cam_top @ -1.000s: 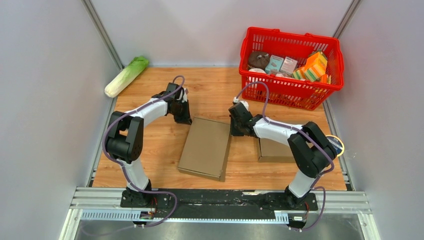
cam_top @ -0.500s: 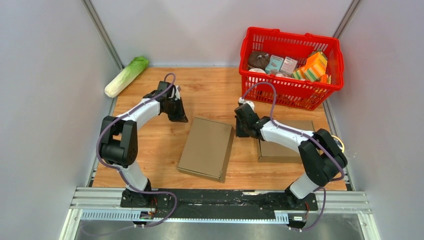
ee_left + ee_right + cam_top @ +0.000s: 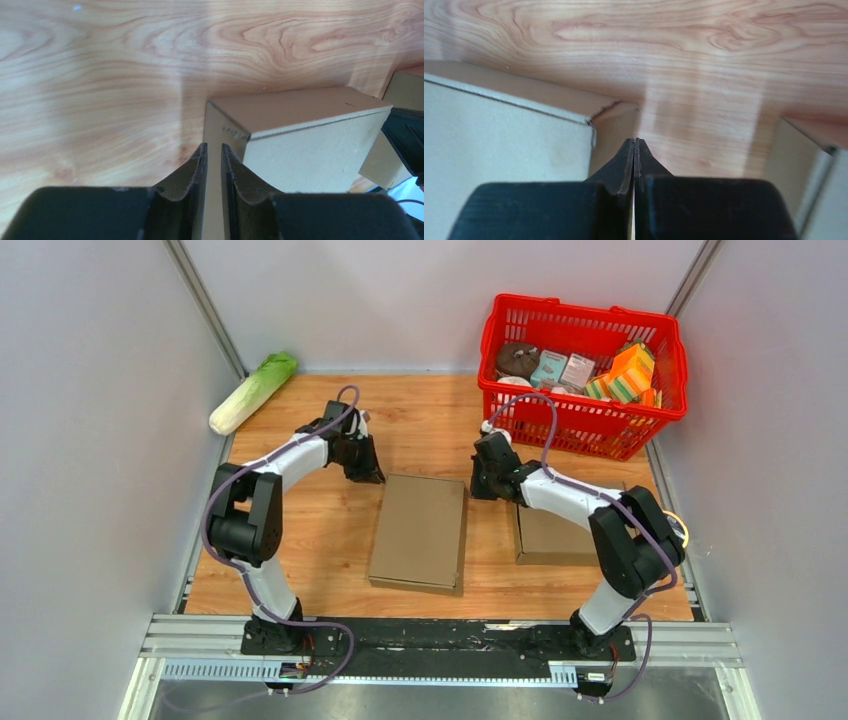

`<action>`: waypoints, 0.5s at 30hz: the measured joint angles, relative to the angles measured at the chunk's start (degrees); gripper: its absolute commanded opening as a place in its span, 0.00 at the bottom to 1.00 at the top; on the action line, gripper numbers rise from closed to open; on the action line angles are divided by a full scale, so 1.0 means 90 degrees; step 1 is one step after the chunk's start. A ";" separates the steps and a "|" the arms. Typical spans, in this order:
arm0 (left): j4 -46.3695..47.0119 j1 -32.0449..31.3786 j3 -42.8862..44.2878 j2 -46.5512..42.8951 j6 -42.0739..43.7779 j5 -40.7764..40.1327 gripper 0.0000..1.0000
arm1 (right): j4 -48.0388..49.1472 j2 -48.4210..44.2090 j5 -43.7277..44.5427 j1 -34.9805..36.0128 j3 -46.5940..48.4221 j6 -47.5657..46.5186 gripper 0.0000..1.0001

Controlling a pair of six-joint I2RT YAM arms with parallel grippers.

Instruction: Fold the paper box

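Note:
The brown paper box point(image 3: 418, 530) lies closed and flat at the middle of the wooden table. My left gripper point(image 3: 367, 473) sits low at its far left corner. In the left wrist view that gripper point(image 3: 213, 146) is open by a narrow gap. The box's corner point(image 3: 225, 117) stands just ahead of the tips, and its side wall shows through the gap. My right gripper point(image 3: 483, 487) is at the far right corner. In the right wrist view it point(image 3: 635, 141) is shut with nothing between the fingers, and the box point(image 3: 504, 135) is to its left.
A second brown cardboard box point(image 3: 556, 537) lies under my right arm, and its edge point(image 3: 804, 165) shows in the right wrist view. A red basket point(image 3: 583, 375) of packages stands at the back right. A cabbage point(image 3: 252, 392) lies at the back left. Grey walls flank the table.
The box has turned and slid right, now squarer to the table's edge. My left gripper's jaws have parted slightly. My right gripper has moved away from the arm bases, staying shut.

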 measured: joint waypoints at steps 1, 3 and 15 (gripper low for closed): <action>-0.0012 0.0039 -0.0078 -0.0078 0.0034 -0.0012 0.28 | -0.0192 -0.0104 0.0102 0.0005 0.0019 -0.0102 0.00; -0.0131 0.0253 -0.0296 -0.0539 0.0134 -0.0151 0.29 | -0.0619 -0.0376 0.0284 0.0046 0.0015 -0.0265 0.00; -0.0350 -0.0444 -0.3402 -0.3684 -0.0061 -0.0644 0.18 | -0.2081 -0.3194 0.0265 0.2477 -0.1557 0.0471 0.00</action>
